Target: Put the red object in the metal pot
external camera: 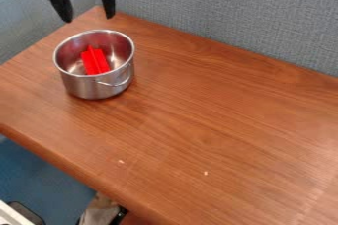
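Pot [95, 65] holds red object [95, 61]; hand [82, 12] spread above.

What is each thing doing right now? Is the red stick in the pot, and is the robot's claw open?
red object: lying inside the metal pot, nothing holding it.
metal pot: upright on the table, no lid, handle toward the front.
gripper: open, empty, above and behind the pot, not touching it.
table: wooden, carrying the pot.

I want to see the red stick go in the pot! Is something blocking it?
Nothing blocks it. The red stick already lies inside the metal pot, and the gripper hangs above with open, empty jaws.
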Robot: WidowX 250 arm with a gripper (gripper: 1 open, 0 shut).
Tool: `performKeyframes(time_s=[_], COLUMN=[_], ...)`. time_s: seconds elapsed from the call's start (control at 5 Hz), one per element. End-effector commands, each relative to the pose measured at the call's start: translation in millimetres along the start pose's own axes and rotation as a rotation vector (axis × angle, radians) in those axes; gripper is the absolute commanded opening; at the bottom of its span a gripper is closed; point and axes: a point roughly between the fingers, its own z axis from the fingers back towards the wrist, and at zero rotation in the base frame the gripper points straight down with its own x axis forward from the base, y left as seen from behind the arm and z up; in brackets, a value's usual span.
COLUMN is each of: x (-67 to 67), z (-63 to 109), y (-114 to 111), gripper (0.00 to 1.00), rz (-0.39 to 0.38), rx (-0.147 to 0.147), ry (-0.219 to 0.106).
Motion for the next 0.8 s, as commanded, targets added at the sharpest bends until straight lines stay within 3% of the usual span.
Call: performKeyframes(time_s=[0.0,0.2,0.6], x=[19.4,19.3,17.1], z=[15.6,-4.8,-25.3], y=[-6,-17,-28], gripper=[1.00,1.00,1.00], rz=[0.027,-0.076,-0.218], rx=[0.017,0.013,-0.024], ry=[-0.027,0.007,0.044])
